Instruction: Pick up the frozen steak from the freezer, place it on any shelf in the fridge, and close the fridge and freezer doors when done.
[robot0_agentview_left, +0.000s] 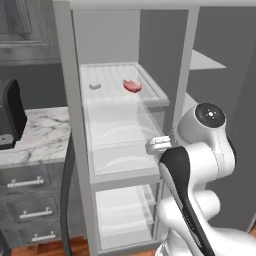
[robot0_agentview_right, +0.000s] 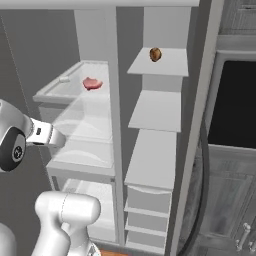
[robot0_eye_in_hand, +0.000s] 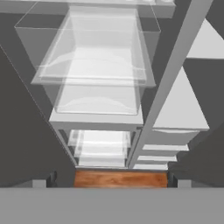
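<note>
Left base view: steak (robot0_agentview_left: 132, 85) lies on the top glass shelf (robot0_agentview_left: 159, 96) of the fridge, toward its right rim, a pale block (robot0_agentview_left: 94, 85) well apart at the left; placing looks done, both doors left to close. Right base view: brown lump (robot0_agentview_right: 155, 54) on the top freezer shelf (robot0_agentview_right: 161, 65). Hand view: gripper (robot0_eye_in_hand: 112, 178) wide, empty, tips apart; open compartments ahead, nothing blocking.

steak: small flat reddish-pink irregular chunk (robot0_agentview_left: 132, 85) (robot0_agentview_right: 91, 83), lying on the clear ribbed glass shelf (robot0_agentview_left: 152, 86) (robot0_agentview_right: 55, 87)
shelf: topmost one in the wider grey fridge compartment (robot0_agentview_left: 75, 150) (robot0_agentview_right: 113, 100)
freezer: narrower grey compartment (robot0_agentview_right: 156, 145), opaque shelves, door open
</note>
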